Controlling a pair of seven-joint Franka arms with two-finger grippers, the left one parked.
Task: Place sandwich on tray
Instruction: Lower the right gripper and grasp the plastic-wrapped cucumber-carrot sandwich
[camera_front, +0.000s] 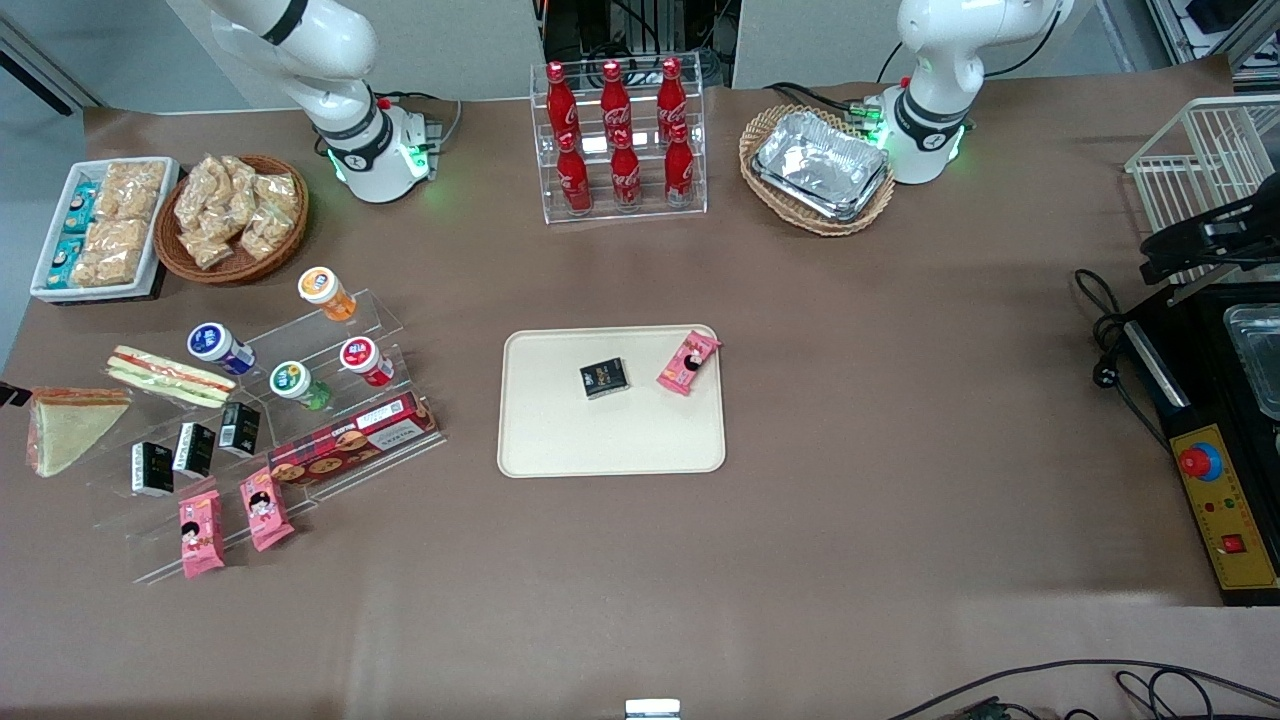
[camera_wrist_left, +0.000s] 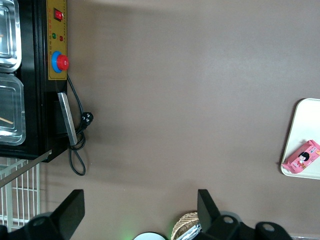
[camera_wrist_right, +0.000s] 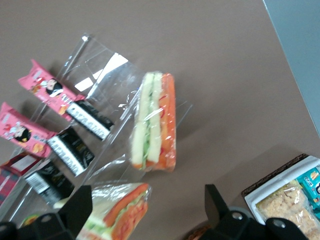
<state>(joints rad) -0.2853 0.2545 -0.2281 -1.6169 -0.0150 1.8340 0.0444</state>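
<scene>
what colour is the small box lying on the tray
Black, with a small pale label; the small box shows best in the front view, on the tray.

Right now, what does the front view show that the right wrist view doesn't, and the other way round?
Only the front view: the flat cream-beige rectangular tray, which carries a small black packet and a pink snack packet, and the rack of red cola bottles.

Only the right wrist view: the gripper, open, above the sandwiches.

Both: the triangular plastic-wrapped wedge sandwich, not on the tray, the longer strip-like sandwich beside it, and the white bin of snacks.
</scene>
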